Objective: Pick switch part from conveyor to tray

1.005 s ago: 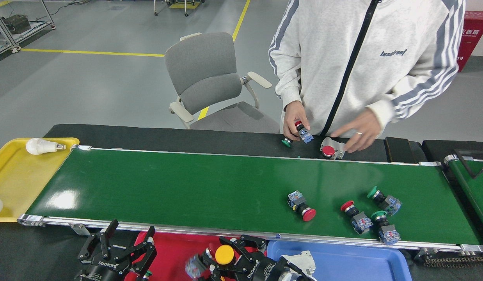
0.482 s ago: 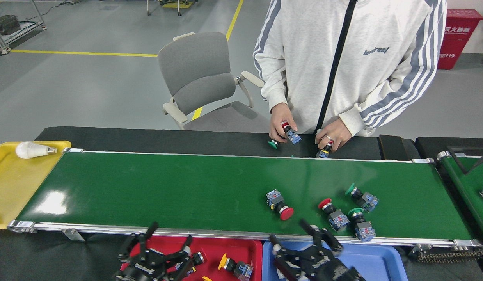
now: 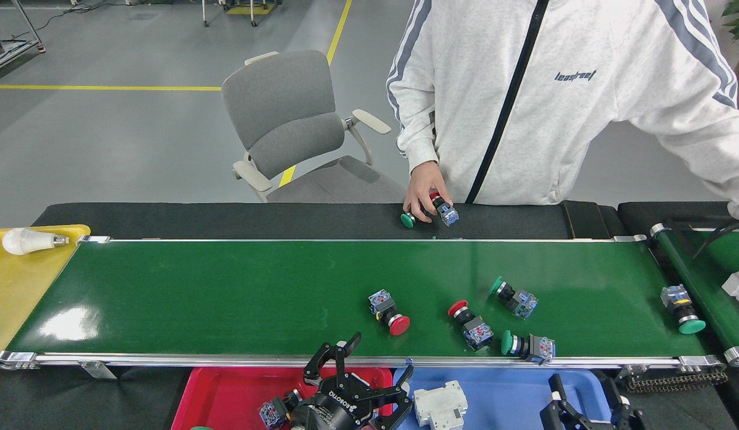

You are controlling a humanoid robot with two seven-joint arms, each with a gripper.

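While four switch parts lie on the conveyor (image 3: pixel 226 286), none of them is held: a red-capped switch part (image 3: pixel 388 312) is found just beyond the left gripper (image 3: pixel 360 373), a second red-capped one (image 3: pixel 470 324) lies further to that gripper's right, a green-capped one (image 3: pixel 514 296) is set beyond it, and another green-capped one (image 3: pixel 527 346) rests by the near rail, just beyond the right gripper (image 3: pixel 584 400). The left gripper is seen with its fingers spread apart and nothing between them, hanging over the seam between the red tray (image 3: pixel 226 397) and the blue tray (image 3: pixel 501 394). A switch part (image 3: pixel 274 412) is seen in the red tray just to that gripper's left, and a white block (image 3: pixel 438 406) in the blue tray just to its right. The right gripper is cut by the lower edge, but its fingers can be seen spread apart. Across the belt from both grippers, a person's hand (image 3: pixel 422 191) is closed on a switch part (image 3: pixel 441 209), with a green cap (image 3: pixel 408 220) beside it. Far to the left a light bulb (image 3: pixel 26 240) lies on a yellow tray (image 3: pixel 11 292); far to the right a green-capped part (image 3: pixel 683 307) lies beside a second belt (image 3: pixel 716 280).
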